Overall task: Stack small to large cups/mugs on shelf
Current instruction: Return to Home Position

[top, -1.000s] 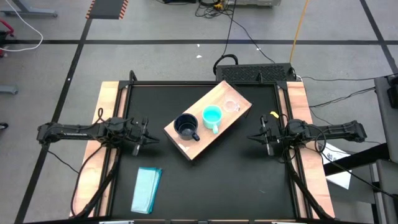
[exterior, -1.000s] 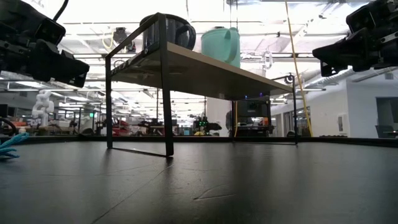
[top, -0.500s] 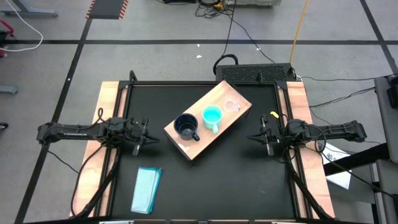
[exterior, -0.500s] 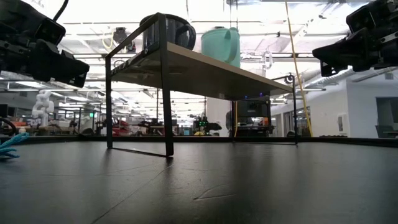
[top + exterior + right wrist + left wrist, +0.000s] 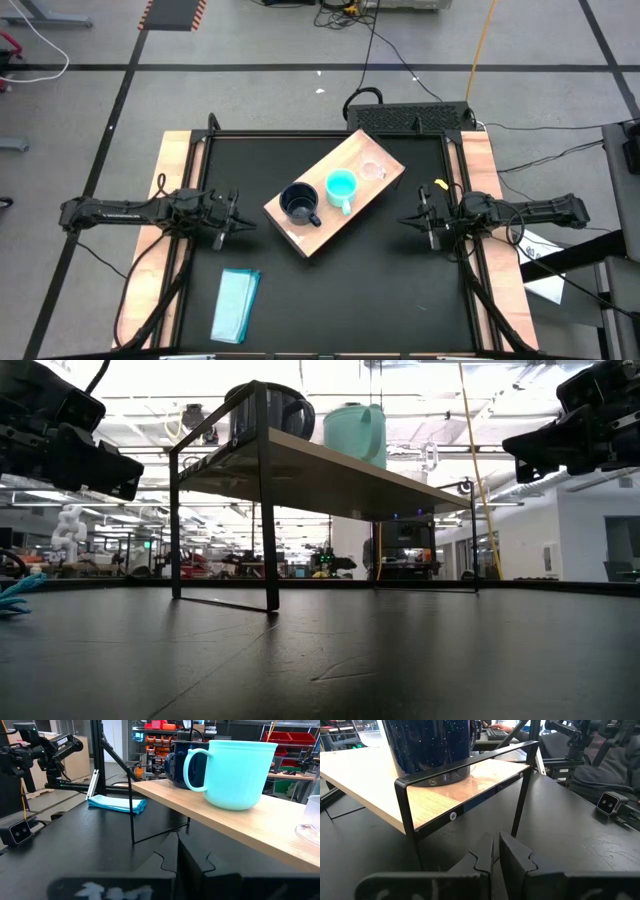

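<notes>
The shelf (image 5: 335, 205), a light wooden board on thin black legs (image 5: 266, 510), stands slantwise in the middle of the table. On its top, in a row, stand a dark navy mug (image 5: 299, 204), a turquoise mug (image 5: 342, 187) and a small clear cup (image 5: 373, 170), each on its base. My left gripper (image 5: 240, 222) hovers shut at the table's left, pointing at the shelf's near end below the navy mug (image 5: 430, 745). My right gripper (image 5: 405, 220) hovers shut at the table's right, facing the turquoise mug (image 5: 235, 770). Neither touches anything.
A flat pale-teal piece (image 5: 236, 304) lies on the black table near its front left. Wooden strips (image 5: 175, 160) run along the table's left and right sides. Open table lies between each gripper and the shelf. Room clutter shows beyond the table.
</notes>
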